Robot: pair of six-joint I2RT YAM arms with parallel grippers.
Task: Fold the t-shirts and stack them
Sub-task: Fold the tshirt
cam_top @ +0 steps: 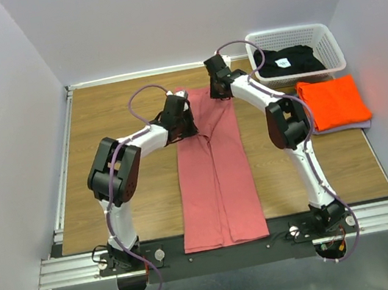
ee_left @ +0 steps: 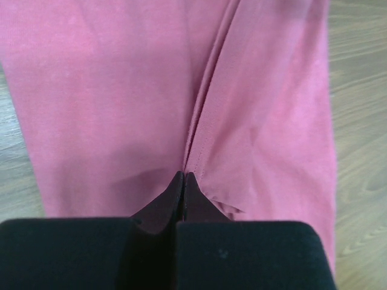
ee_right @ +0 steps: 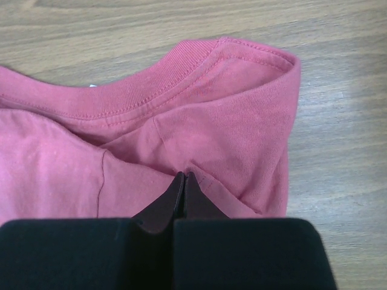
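Pink-red t-shirt (cam_top: 214, 179): a long, narrow strip on the wooden tabletop (cam_top: 109, 107), both sides folded in to meet down the middle. It runs from under the two claws back toward the arm bases.
Left claw (ee_left: 183, 175): jaws closed to a point, tips on the line where the folded sides meet. Creases run into the tips, so it seems to pinch a thin fold.
Right claw (ee_right: 183, 175): jaws closed the same way, tips just short of the ribbed collar (ee_right: 151, 90), at the edge of a folded-in flap, which it seems to pinch.
Risk, shallow grip: either claw may hold only the top layer, so a lift could peel a flap open and undo the lengthwise fold.
Risk, uneven pull: the claws grip at different spots, so unequal travel could skew the next fold or let cloth slip free.
Basket (cam_top: 331, 40): white plastic lattice, beyond and to the right of the right claw. It holds the black t-shirt (cam_top: 299, 62), loosely heaped, small white label showing.
Orange t-shirt (cam_top: 332, 101): folded flat outside the basket, to the right of the right claw.
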